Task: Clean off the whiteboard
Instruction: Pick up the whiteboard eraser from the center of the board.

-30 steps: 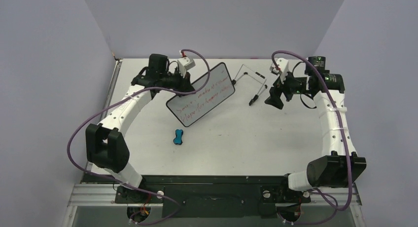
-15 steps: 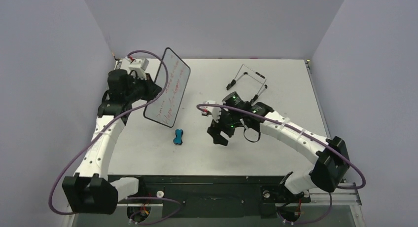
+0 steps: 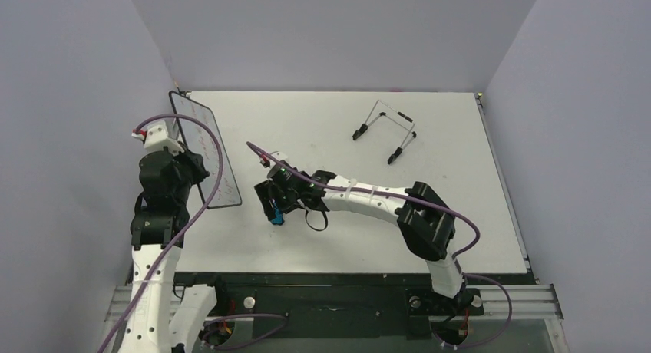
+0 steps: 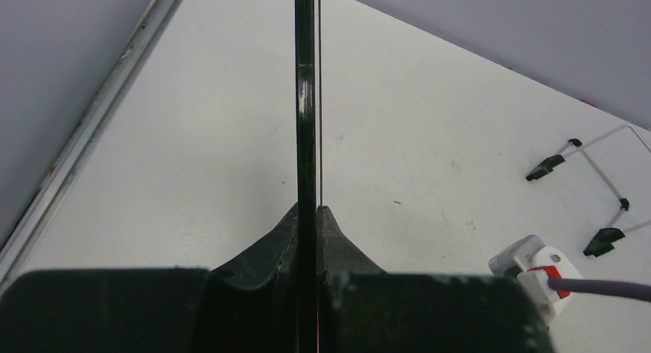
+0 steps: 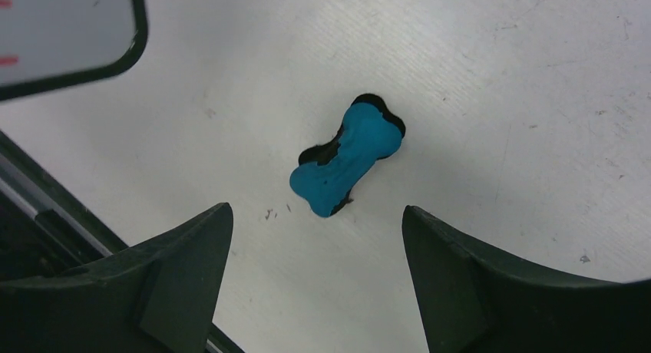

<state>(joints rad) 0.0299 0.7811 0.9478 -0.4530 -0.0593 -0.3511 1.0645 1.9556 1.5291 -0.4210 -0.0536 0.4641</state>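
**Closing on the eraser: right hand, entry for the step in hand**

Item 1. Whiteboard (image 3: 206, 142). It is at the far left of the table (image 3: 345, 138), held up on edge with its face turned toward the middle. Red handwriting is visible on it, so I judge the wiping not yet begun. My left hand (image 4: 307, 215) is pressed together on the board's rim and pinches it firmly. From the left wrist, the board is only a thin black line running away from the fingers.

Item 2. Eraser (image 5: 347, 157). It is small, blue and bone-shaped, and lies flat on the table just right of the board's near corner. From the right wrist it lies at a slant to my fingers.

Item 3. Right hand (image 5: 315, 215). It is spread wide and holds nothing, poised over the eraser, which shows just ahead of the gap between the fingers.

Item 4. Wire stand (image 3: 394, 156). It is far right, well apart, and not needed.

Handling note, my own judgement:
- Nudge the hand forward to centre the eraser.
- Turn the wrist so the fingers meet the narrow waist of the bone, not its lobes.
- Lower until the fingertips almost touch the table, then close squarely.
- A skewed pinch risks the eraser pivoting or squirting out.
- Keep the board steady and its face toward the right hand.
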